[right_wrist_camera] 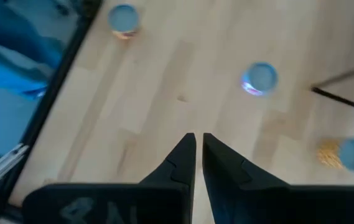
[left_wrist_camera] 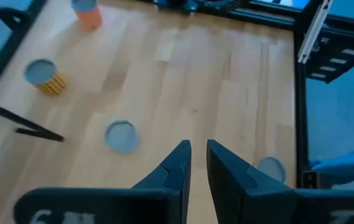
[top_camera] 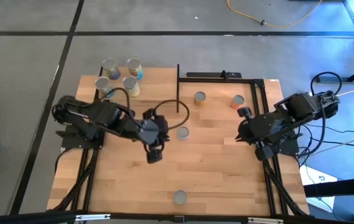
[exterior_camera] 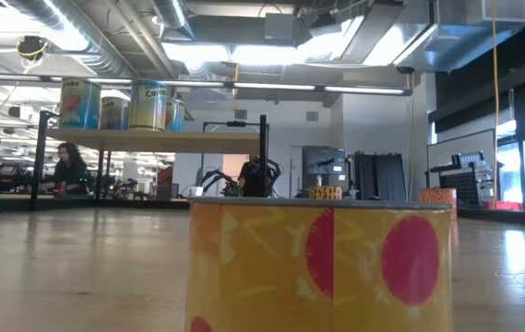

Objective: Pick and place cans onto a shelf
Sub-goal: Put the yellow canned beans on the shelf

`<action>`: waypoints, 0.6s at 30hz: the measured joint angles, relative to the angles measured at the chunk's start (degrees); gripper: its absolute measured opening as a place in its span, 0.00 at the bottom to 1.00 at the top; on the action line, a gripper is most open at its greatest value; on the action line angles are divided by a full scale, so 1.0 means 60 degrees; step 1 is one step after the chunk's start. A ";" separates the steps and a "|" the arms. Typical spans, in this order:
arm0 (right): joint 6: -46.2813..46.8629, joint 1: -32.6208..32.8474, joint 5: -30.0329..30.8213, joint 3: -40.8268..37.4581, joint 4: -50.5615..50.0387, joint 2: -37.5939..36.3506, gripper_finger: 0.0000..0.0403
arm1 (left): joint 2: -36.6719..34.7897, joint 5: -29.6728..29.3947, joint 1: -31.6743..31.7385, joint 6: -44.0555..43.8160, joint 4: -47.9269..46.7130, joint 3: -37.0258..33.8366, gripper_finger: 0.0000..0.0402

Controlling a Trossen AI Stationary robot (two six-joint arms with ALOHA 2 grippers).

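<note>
Now the left gripper hangs over mid-table with its dark fingers nearly together and nothing between them. In the high view, the nearest loose tin, a silver-topped can with a bluish side, stands upright between two and three o'clock from it, near but not touching. The right gripper, fingers likewise almost shut and empty, waits at three o'clock, probably farther off. Four cans already stand on the raised light-wood shelf.

Four cans on shelf
</note>
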 joint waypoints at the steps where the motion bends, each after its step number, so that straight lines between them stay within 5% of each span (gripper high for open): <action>1: -0.0152 0.0000 -0.0217 -0.0054 0.0115 0.0002 0.08 | 0.0063 0.0009 -0.0100 -0.0176 -0.0020 0.0000 0.11; 9: -0.0638 0.0000 -0.0646 -0.0180 0.0696 -0.0001 0.08 | 0.0728 0.0080 -0.0862 -0.0924 0.0286 0.0004 0.11; 18: 0.1234 0.0000 0.0068 -0.0180 0.1123 0.0006 0.08 | 0.0904 -0.0613 -0.1576 -0.1138 0.0237 0.0007 0.11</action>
